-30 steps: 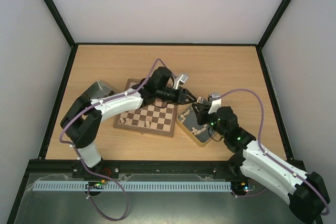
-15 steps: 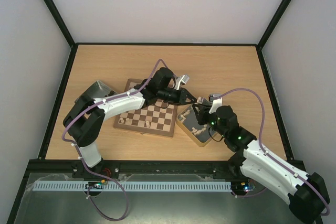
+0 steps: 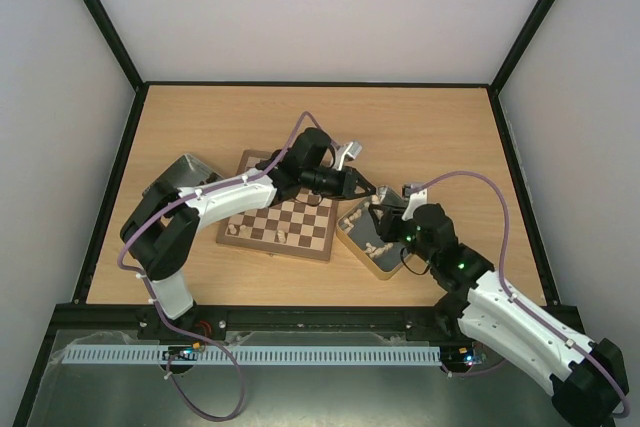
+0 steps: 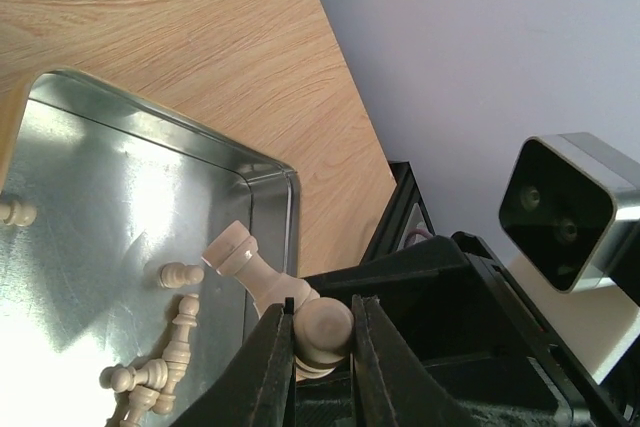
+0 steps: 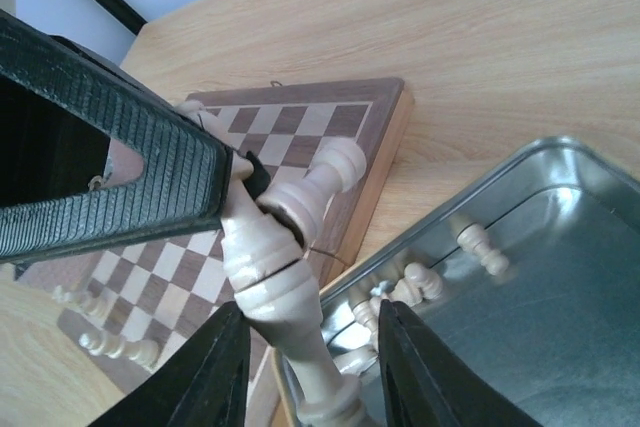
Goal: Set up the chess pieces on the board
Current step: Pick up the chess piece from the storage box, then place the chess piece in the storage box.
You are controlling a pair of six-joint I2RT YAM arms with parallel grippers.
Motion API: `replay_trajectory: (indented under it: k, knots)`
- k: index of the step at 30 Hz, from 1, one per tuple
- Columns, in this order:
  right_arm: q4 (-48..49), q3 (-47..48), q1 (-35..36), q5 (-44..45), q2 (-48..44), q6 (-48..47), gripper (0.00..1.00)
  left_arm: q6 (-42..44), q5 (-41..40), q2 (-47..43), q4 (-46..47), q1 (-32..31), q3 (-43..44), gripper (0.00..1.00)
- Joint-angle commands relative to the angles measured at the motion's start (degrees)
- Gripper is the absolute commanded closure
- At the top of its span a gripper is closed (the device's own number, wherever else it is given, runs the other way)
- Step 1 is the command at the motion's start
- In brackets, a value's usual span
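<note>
Just off the right edge of the board point(image 3: 255, 232), two robot arms meet over the bench point(image 3: 430, 127), above an open metal tin point(image 4: 215, 147) of loose pale chess pieces point(image 4: 170, 347). The left fingers point(image 4: 270, 367) are clamped tight on the round base of one pale piece point(image 4: 245, 262), probably to carry it to the board. The right fingers point(image 5: 215, 377) stand apart on either side of it, apparently handing it over; whether they touch it is unclear. A few pale pieces stand near the board's front edge.
</note>
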Motion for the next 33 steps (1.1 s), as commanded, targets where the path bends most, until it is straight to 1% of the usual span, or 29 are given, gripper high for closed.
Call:
replay_trajectory:
  k: [1,4,7,11,13,16,18,21,23,25,28,31,33]
  knots:
    - [-1.17,-0.42,0.03,-1.98,-0.9,0.6,0.69,0.71,0.16,0.09,0.54,-0.06,2.56,0.97]
    - [-2.32,-0.07,-0.05,-3.09,0.15,0.51,0.77,0.55,-0.02,0.02,0.47,-0.01,2.7,0.97]
    - [-2.75,0.01,0.0,-3.56,0.56,0.59,0.79,0.38,-0.11,-0.03,0.57,0.01,2.96,0.98]
    - [-3.18,0.57,0.01,-1.8,0.37,0.65,0.94,0.73,-0.64,-0.08,0.28,0.02,2.9,0.98]
    - [-3.68,0.99,-0.05,-0.05,0.47,1.93,0.97,1.44,-1.69,-0.23,-0.54,0.02,2.73,0.98]
    - [-5.73,1.71,0.0,4.21,1.83,5.06,0.98,3.52,-5.56,-1.43,-2.27,0.02,1.77,0.98]
    - [-8.27,2.21,-0.05,8.83,3.37,8.17,0.98,5.17,-8.5,-2.09,-3.92,-0.06,1.31,0.97]
    - [-9.04,2.54,-0.03,10.62,4.96,10.3,0.98,7.94,-8.68,-1.98,-5.86,-0.44,1.22,0.98]
    - [-9.36,2.99,-0.05,12.08,5.19,11.58,0.98,12.83,-6.93,-1.67,-8.58,-1.15,1.92,0.97]
    - [-11.04,3.78,-0.05,14.86,5.11,13.52,0.98,20.13,-7.54,-1.48,-12.4,-1.79,2.8,0.98]
    - [-16.76,5.34,-0.44,19.6,5.64,17.74,0.97,27.95,-7.06,-1.55,-16.4,-2.37,3.03,0.98]
    - [-21.39,6.86,-1.85,21.38,6.24,21.68,0.96,31.52,-8.79,-2.29,-16.34,-3.62,1.59,0.97]
    - [-22.68,7.36,-3.23,21.15,5.93,23.34,0.96,31.73,-10.83,-1.75,-16.17,-5.14,1.55,0.98]
